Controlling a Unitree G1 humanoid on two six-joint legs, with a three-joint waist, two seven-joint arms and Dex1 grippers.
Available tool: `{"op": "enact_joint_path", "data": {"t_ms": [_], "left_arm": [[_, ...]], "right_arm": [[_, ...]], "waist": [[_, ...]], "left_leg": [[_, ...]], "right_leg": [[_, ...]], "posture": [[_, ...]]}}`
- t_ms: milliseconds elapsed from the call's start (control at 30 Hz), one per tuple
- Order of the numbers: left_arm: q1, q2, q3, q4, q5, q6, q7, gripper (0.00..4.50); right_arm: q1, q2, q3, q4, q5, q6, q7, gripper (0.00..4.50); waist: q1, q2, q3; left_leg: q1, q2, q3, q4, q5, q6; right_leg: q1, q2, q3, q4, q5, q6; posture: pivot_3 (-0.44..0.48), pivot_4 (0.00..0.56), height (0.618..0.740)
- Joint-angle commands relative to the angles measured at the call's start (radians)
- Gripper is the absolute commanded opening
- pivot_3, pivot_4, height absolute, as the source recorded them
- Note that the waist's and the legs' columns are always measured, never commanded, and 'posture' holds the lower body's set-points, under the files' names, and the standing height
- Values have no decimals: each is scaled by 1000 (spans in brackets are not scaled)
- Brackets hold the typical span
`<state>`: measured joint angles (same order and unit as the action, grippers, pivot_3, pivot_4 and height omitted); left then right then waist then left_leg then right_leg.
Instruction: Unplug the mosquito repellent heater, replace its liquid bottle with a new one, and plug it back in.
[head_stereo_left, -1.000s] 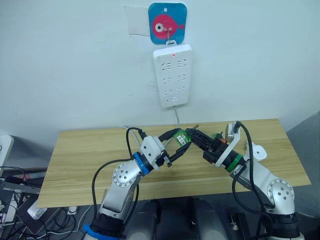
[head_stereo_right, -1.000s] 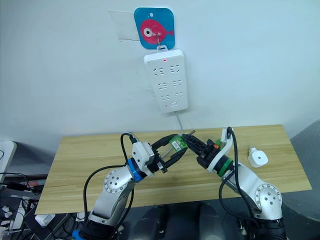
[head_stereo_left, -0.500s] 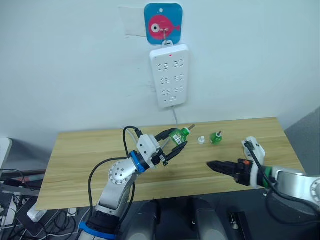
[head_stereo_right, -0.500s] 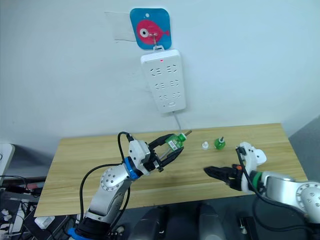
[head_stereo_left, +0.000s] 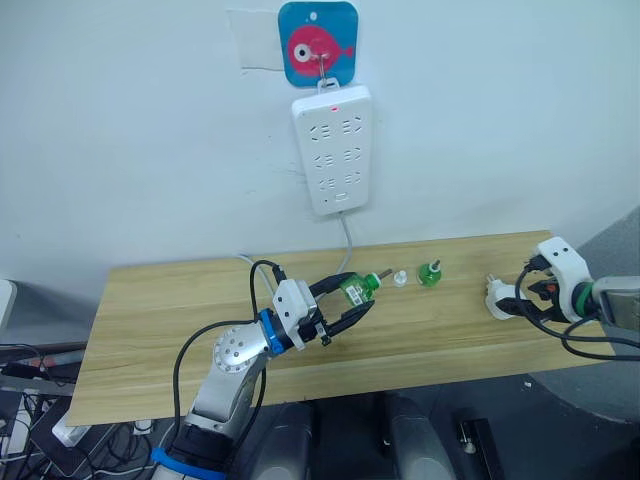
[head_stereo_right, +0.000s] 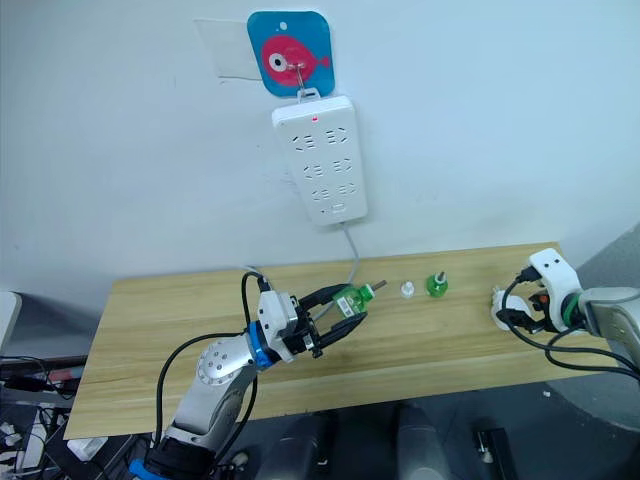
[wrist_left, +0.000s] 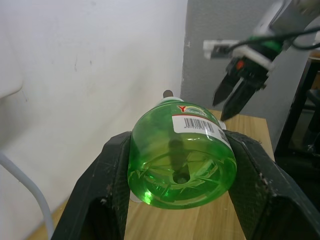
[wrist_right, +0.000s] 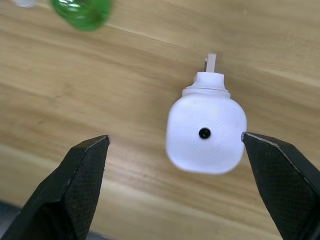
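Observation:
My left gripper (head_stereo_left: 362, 298) is shut on a green liquid bottle (head_stereo_left: 352, 291), held above the middle of the table with its wick end pointing right. In the left wrist view the bottle (wrist_left: 182, 160) sits base-on between both black fingers. The white mosquito repellent heater (head_stereo_left: 497, 299) lies on the table's right end, prongs away from me. My right gripper (wrist_right: 175, 136) hovers over the heater (wrist_right: 206, 131), open, with one finger on either side and nothing held.
A second small green bottle (head_stereo_left: 430, 274) and a white cap (head_stereo_left: 399, 279) stand at the table's back, right of centre. The white power strip (head_stereo_left: 333, 150) hangs on the wall under a fish hook (head_stereo_left: 318, 45); its cord drops over the wooden table (head_stereo_left: 170, 320).
My right gripper has left the bottle's tip, opened, and swung to the table's right end over the heater. The left gripper still holds the bottle.

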<state>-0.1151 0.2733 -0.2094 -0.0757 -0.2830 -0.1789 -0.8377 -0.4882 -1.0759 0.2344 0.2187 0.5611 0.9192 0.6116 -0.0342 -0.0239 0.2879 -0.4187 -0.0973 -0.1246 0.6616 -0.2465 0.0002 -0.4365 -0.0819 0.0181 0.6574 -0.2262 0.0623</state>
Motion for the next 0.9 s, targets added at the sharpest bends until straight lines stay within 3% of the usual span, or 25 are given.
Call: {"op": "enact_joint_path", "data": {"t_ms": [33,900], "left_arm": [[24,8,0,-59,-6,-10,1,2271],[58,50,2,-132,-4,25,14,2271]], "right_arm": [[-72,14,13,86,-105,10,59,4426],[-153,205,-3,353,-401,-127,241,4426]], "waist": [[2,1,1],[4,3,6]], "left_leg": [[0,0,0,0,0,0],[0,0,-1,0,0,0]], "right_leg": [[0,0,0,0,0,0],[-1,0,0,0,0,0]], "posture": [[-53,336,740],[4,339,740]]}}
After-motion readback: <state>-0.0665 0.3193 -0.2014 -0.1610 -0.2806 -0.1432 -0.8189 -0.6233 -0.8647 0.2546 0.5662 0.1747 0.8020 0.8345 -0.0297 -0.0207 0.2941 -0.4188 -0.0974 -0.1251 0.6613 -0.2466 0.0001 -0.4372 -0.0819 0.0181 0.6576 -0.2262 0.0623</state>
